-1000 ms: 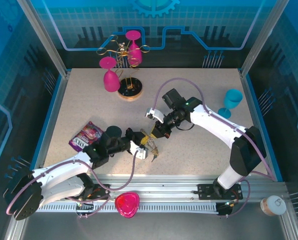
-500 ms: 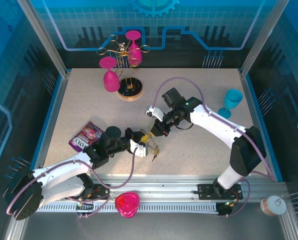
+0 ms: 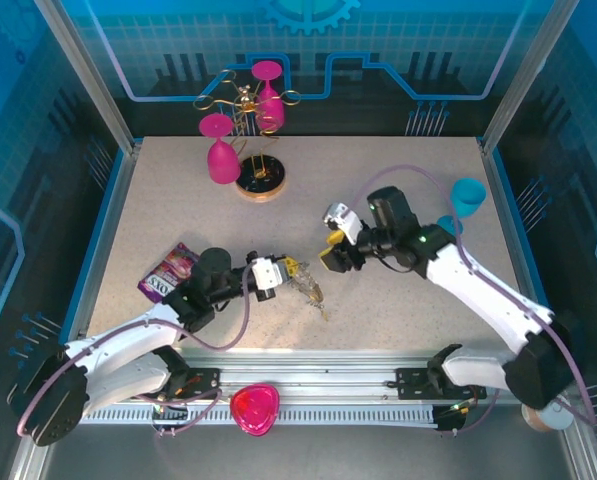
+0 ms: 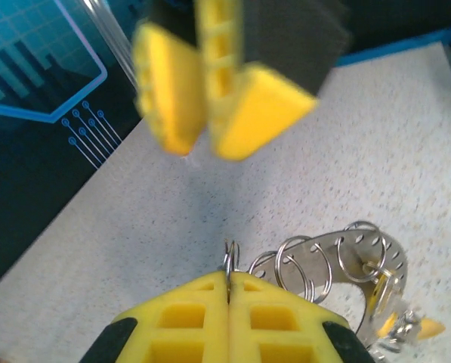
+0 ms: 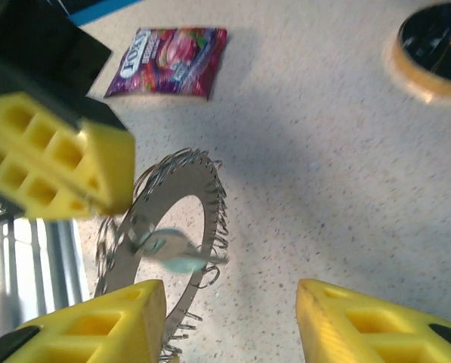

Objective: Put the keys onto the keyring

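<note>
Speckled beige table (image 3: 398, 170) inside a blue-walled cell; clutter is off to the sides: snack packet (image 3: 173, 272), wire stand (image 3: 261, 183) with pink glasses (image 3: 221, 155), teal cup (image 3: 466, 198). Left gripper (image 4: 227, 283) has its jaws pressed fully together, pinching one small wire loop on the rim of the keyring (image 5: 204, 189), so the ring hangs tilted off its fingertips, well above the table near the front middle. Right gripper (image 5: 230, 291) has its jaws parted about halfway with nothing between them; it sits near the ring on the ring's right side, not touching it, fingers aimed at it. Teal key (image 5: 172, 255) hangs across the ring's hole and looks hooked to one of the rim loops, so I'd count that one as on. Yellow-headed key (image 4: 427, 327) dangles at the ring's low edge, likely attached too, but the join is too blurred to confirm. Several rim loops look bare in the left wrist view. Judgement: task partly done, with one key on and probably a second. Cannot tell how many keys are left. Next the free arm would need to close in at the ring beside the left gripper while the ring is held steady.
</note>
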Motion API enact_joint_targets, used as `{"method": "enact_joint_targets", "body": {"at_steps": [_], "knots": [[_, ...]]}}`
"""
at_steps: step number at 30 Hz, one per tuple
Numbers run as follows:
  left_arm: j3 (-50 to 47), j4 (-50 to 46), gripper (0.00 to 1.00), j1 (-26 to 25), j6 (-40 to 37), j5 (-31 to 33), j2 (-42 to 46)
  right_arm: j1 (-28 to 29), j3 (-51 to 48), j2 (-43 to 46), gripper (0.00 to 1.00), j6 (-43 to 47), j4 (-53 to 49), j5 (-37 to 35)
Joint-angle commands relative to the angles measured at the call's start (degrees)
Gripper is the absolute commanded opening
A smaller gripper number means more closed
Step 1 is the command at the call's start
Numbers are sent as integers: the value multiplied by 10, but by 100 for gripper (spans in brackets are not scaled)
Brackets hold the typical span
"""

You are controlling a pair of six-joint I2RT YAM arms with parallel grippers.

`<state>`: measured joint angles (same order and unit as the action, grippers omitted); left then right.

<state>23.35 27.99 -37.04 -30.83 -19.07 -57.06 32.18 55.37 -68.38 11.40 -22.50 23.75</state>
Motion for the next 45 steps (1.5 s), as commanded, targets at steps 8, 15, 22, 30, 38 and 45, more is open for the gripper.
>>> {"method": "enact_joint_targets", "body": {"at_steps": [8,15,22,30,38,45], "knots": [[-40,193,0,47,243,-131,-31,25,-132,45,43,113,236,7],[-36,236,0,62,302,-160,-61,51,-158,34,40,175,293,33],[-31,226,0,62,302,-173,-63,59,-162,29,36,185,301,43],[-30,219,0,63,298,-177,-62,65,-159,21,25,182,310,50],[-26,217,0,63,295,-178,-65,67,-160,25,21,188,304,66],[-23,218,0,63,296,-180,-67,67,-159,21,11,194,301,73]]}}
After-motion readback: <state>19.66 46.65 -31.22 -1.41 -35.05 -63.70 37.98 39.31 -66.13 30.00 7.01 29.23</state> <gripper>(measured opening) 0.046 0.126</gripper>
